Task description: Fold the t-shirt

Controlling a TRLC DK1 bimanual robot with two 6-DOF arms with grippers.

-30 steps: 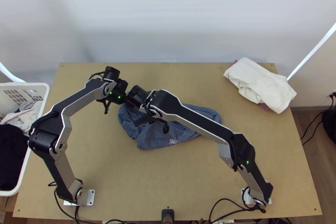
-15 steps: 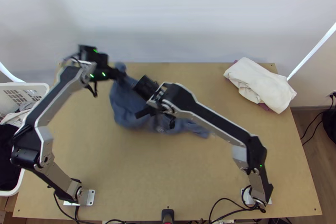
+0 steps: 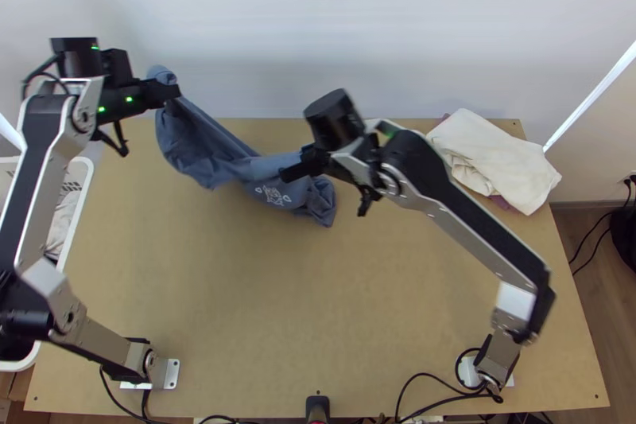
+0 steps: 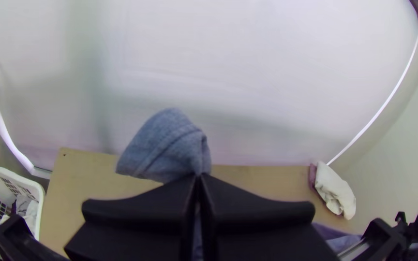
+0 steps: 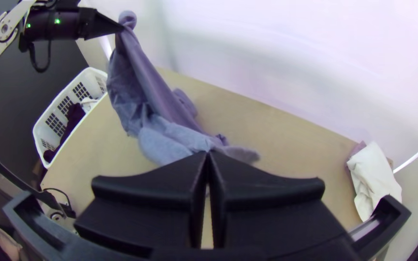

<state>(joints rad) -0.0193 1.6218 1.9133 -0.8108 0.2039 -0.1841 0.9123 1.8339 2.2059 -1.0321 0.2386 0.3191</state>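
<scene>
Between left pincer [image 3: 172,91] and mid-table, blue t-shirt [image 3: 205,145], long axis diagonal, nearward-right.

wooden table [image 3: 278,328] | far right: white cloth [image 3: 494,160] atop purple cloth [image 3: 500,202]

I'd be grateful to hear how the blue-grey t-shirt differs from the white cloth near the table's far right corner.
The blue-grey t-shirt has a pale print, while the white cloth is plain where visible. The t-shirt hangs stretched and rumpled from the left gripper; the white cloth lies folded in a compact pile. Both are soft fabric with visible creases.
</scene>
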